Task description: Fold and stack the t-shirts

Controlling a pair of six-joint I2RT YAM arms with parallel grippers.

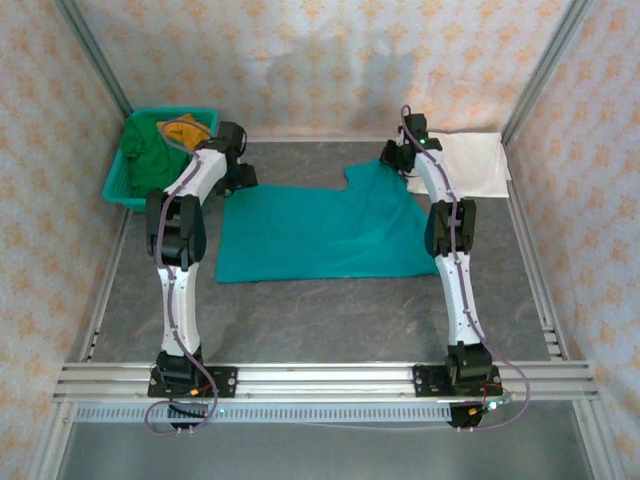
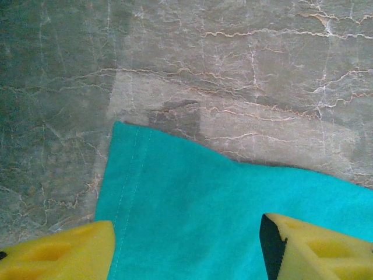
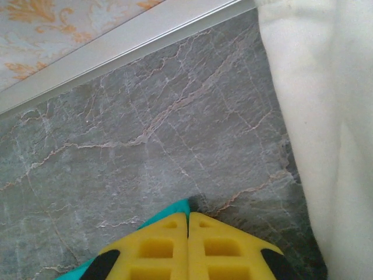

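A teal t-shirt (image 1: 320, 235) lies folded in half lengthwise on the grey table, plain side up. My left gripper (image 1: 238, 176) hovers over its back left corner. In the left wrist view that hemmed corner (image 2: 192, 204) sits between the two yellow fingers (image 2: 58, 254), and the left gripper (image 2: 186, 245) is open. My right gripper (image 1: 395, 160) is at the shirt's back right sleeve. Seen from the right wrist, the right gripper (image 3: 188, 214) is shut, with a tip of teal cloth (image 3: 175, 208) pinched at its ends. A folded white t-shirt (image 1: 475, 165) lies just right of it.
A teal plastic basket (image 1: 113, 185) at the back left holds a dark green t-shirt (image 1: 148, 150) and an orange one (image 1: 182, 128). The white t-shirt (image 3: 326, 116) lies close to the right fingers. An aluminium rail (image 3: 116, 52) and patterned walls edge the table.
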